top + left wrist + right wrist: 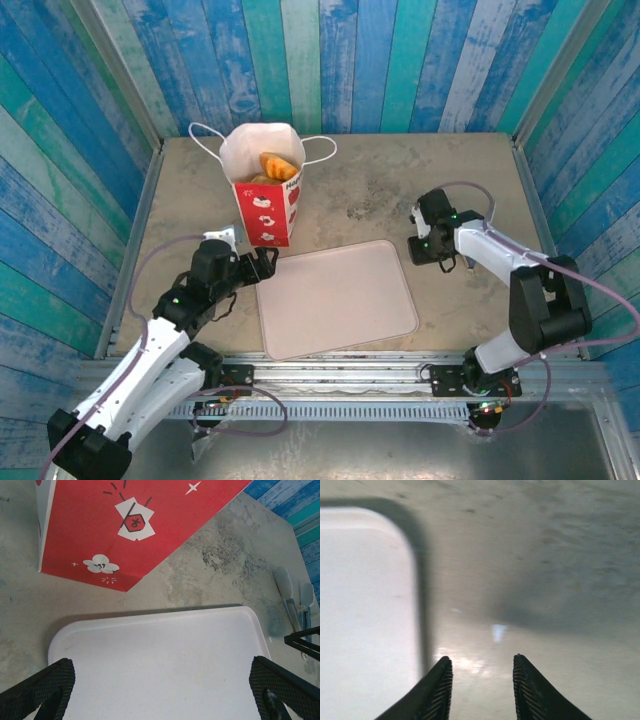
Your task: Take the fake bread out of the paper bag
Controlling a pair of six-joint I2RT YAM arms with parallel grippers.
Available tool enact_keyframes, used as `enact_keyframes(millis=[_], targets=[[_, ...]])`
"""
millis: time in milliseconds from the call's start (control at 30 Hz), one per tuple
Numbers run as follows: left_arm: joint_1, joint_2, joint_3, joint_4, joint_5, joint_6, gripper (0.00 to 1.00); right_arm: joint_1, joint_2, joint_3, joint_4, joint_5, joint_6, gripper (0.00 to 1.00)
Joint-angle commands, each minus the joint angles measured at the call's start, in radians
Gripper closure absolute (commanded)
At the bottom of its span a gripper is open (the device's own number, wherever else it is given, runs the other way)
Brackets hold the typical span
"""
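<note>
You have the bag [265, 195] upright toward the table's [450, 170] far left corner, with bread [275, 165] showing in its open top. Your left fingers [42, 687] are spread wide and empty beside the bag, at the tray [340, 300] by the near edge. Your right fingers [437, 692] stand narrowly apart and empty, low over the table just right of the tray.

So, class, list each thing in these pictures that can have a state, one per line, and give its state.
paper bag: upright, top open.
fake bread: inside the paper bag, not yet taken out.
tray: flat on the table, bare.
left gripper: wide open, empty, at the tray's left edge.
right gripper: partly open, empty, beside the tray's right edge.
</note>
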Motion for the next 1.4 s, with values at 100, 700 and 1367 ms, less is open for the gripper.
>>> enact_keyframes(millis=[100,700,1367], targets=[[-0.005,0.042,0.024,0.032,0.071,0.053,0.06,0.031,0.034,-0.027,-0.004,-0.121,0.002,0.57],[-0.005,0.091,0.143,-0.052,-0.003,0.076,0.06,-0.011,0.199,0.029,-0.098,0.088,-0.006,0.89],[-0.005,0.070,0.266,-0.032,-0.215,0.079,0.06,-0.219,0.400,0.329,-0.087,0.109,-0.033,0.92]])
